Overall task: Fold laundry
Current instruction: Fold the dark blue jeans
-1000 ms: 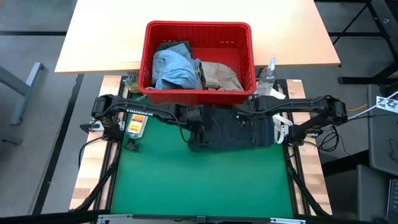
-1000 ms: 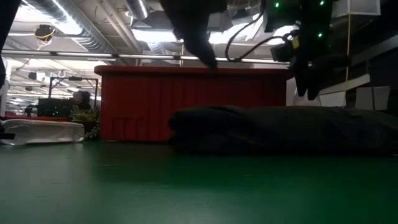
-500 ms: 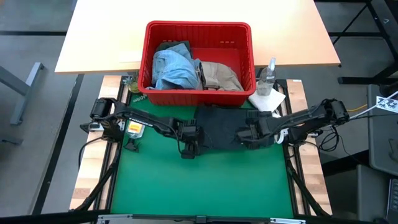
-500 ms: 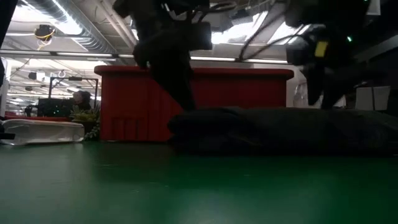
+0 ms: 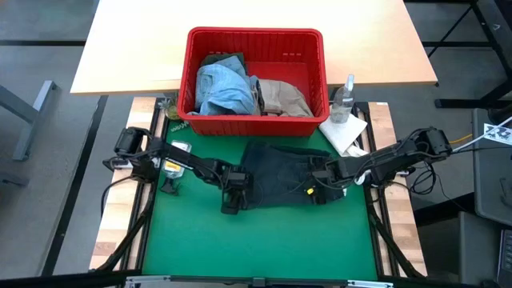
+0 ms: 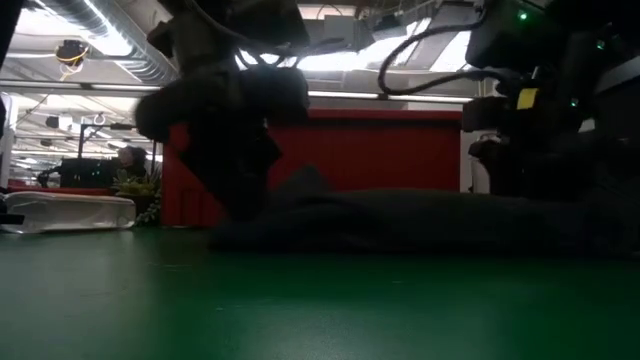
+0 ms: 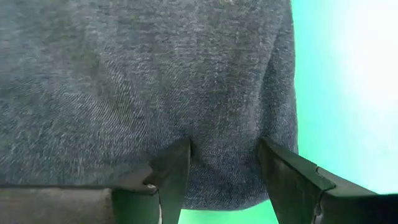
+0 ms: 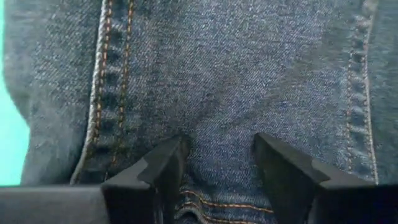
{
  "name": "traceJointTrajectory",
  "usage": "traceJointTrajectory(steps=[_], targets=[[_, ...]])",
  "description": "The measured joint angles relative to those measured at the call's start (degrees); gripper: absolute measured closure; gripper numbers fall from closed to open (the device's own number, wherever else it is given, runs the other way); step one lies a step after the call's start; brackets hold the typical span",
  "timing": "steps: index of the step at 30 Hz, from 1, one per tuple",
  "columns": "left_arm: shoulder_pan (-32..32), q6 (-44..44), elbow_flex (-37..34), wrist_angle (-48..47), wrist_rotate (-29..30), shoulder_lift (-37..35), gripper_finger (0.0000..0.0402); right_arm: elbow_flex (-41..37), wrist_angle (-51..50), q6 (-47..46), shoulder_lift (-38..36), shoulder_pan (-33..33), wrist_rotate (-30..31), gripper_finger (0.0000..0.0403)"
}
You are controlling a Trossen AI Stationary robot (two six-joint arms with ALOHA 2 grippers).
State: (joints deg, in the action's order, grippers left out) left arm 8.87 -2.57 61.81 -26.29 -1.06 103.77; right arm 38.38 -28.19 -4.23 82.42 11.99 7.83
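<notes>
The left tool (image 5: 231,198) and the right tool (image 5: 319,190) both press down on the dark jeans (image 5: 276,172), the left at the near left corner, the right toward the right end in the middle of their width, with fingers spread and the denim showing between them, nothing pinched. The jeans lie flat on the green table (image 5: 256,240), just in front of the red basket (image 5: 200,44). Their long axis runs left to right, so each arm has its own end nearest. The next fold probably goes along this axis. The other laundry (image 5: 226,84) waits in the basket.
</notes>
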Motion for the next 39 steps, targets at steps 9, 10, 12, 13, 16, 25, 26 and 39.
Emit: traceJointTrajectory(steps=[9,10,12,13,16,25,26,39], targets=[[5.08,-2.97,2.00,-9.60,-4.54,-0.04,0.0214,6.26,-0.14,1.67,0.30,4.00,-8.93,0.0203],[5.52,-3.05,2.76,-11.39,-4.67,0.03,0.0214,7.60,-1.07,1.71,0.30,4.42,-8.92,0.0203],[6.12,-3.01,4.92,-15.60,-4.65,0.13,0.0214,10.56,-3.32,1.80,0.30,5.02,-8.70,0.0203],[6.33,-2.96,6.26,-17.67,-4.51,0.13,0.0214,12.10,-4.63,1.82,0.30,5.20,-8.42,0.0203],[6.27,-2.92,10.32,-22.68,-4.26,0.13,0.0214,16.86,-10.05,1.90,0.30,5.90,-6.38,0.0203],[5.00,5.34,20.36,-28.13,2.84,0.11,0.0214,29.19,-29.69,1.68,0.24,8.91,5.39,0.0203],[4.87,6.80,20.66,-27.89,4.68,0.11,0.0214,29.93,-31.02,1.63,0.22,9.20,6.27,0.0203],[2.12,10.79,20.82,-22.38,13.12,0.11,0.0214,30.74,-36.09,1.53,0.19,9.75,9.68,0.0203]])
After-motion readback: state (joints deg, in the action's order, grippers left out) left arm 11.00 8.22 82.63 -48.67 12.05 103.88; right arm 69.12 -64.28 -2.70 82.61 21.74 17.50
